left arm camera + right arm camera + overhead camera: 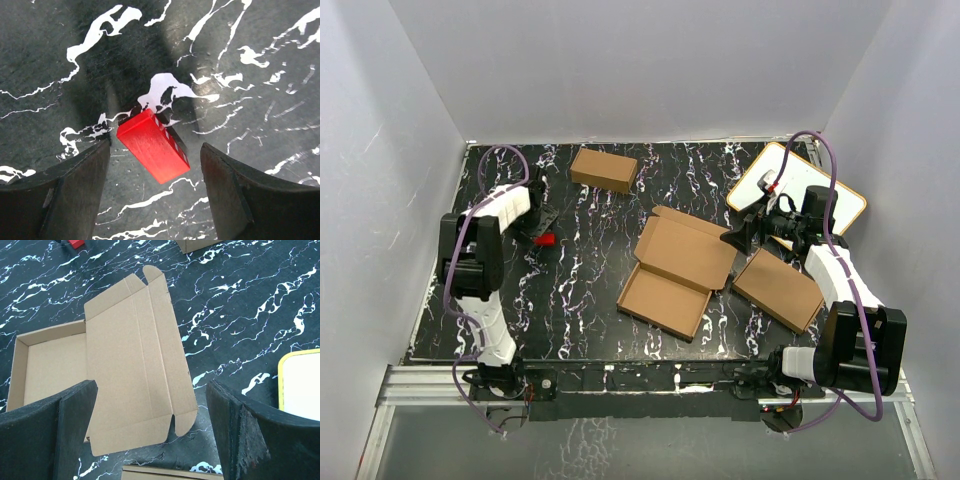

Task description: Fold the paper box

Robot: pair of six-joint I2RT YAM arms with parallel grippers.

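Left gripper [155, 150] parted around red block [150, 146], no contact, right gripper [151, 390] spread wide, empty, over paper box [127, 350] with lid unfolded.

A small red block [545, 240] lies on the black, white-veined table [580, 300]. Farther back and to the right of the block sits a chunky closed brown carton [604, 168]. Well to the block's right lie a flat closed brown carton [778, 290], slightly nearer, and a yellow-edged white board [795, 170], farther back.
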